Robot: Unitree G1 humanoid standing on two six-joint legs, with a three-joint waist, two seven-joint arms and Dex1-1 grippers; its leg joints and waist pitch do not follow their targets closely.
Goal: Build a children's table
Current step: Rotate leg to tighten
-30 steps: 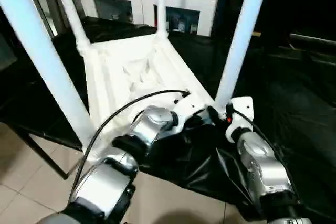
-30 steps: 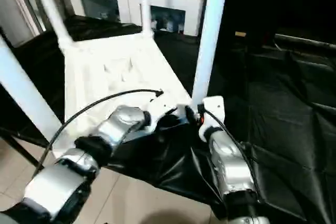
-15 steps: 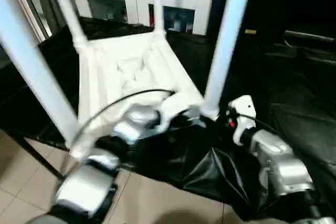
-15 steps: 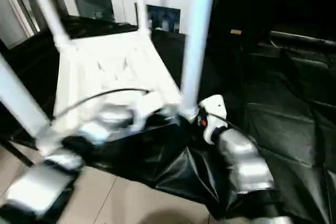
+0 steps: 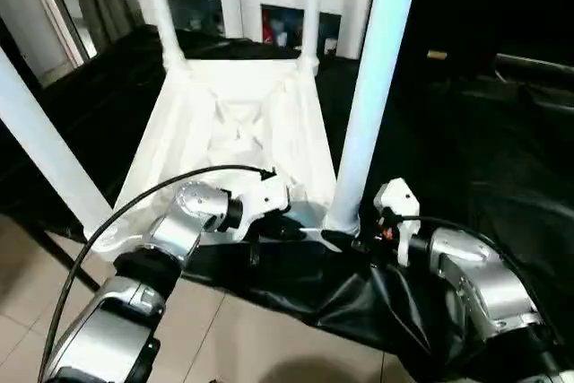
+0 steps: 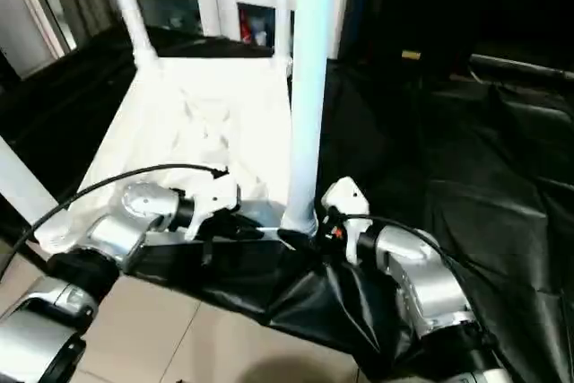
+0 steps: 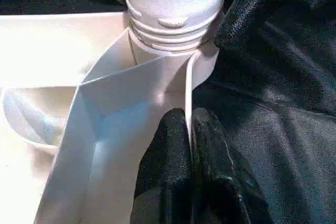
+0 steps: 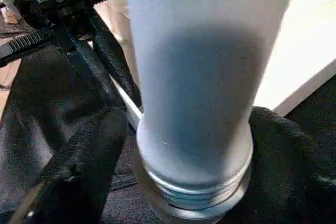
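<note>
The children's table (image 5: 233, 132) lies upside down on the black cloth, ribbed underside up, with its white legs standing upright in the corner sockets. My left gripper (image 7: 188, 116) is shut on the thin near rim of the top (image 7: 131, 103), right beside the near-right socket. The near-right leg (image 5: 372, 87) rises from that socket. My right gripper (image 5: 350, 238) is open at this leg's base (image 8: 194, 103), with one black finger (image 8: 89, 166) on each side of it. In the right wrist view the left gripper's fingers (image 8: 110, 61) show just behind the leg.
The black-draped table (image 5: 466, 132) runs far to the right and behind. A white cabinet with glass doors (image 5: 260, 2) stands at the back. Tiled floor (image 5: 260, 338) lies below the near edge. The near-left leg (image 5: 49, 154) slants up at the left. A black cable (image 5: 134, 208) arcs over my left forearm.
The children's table has shifted and turned. My right gripper's jaws have spread wider around the leg's base. The left gripper keeps its pinch on the rim.
</note>
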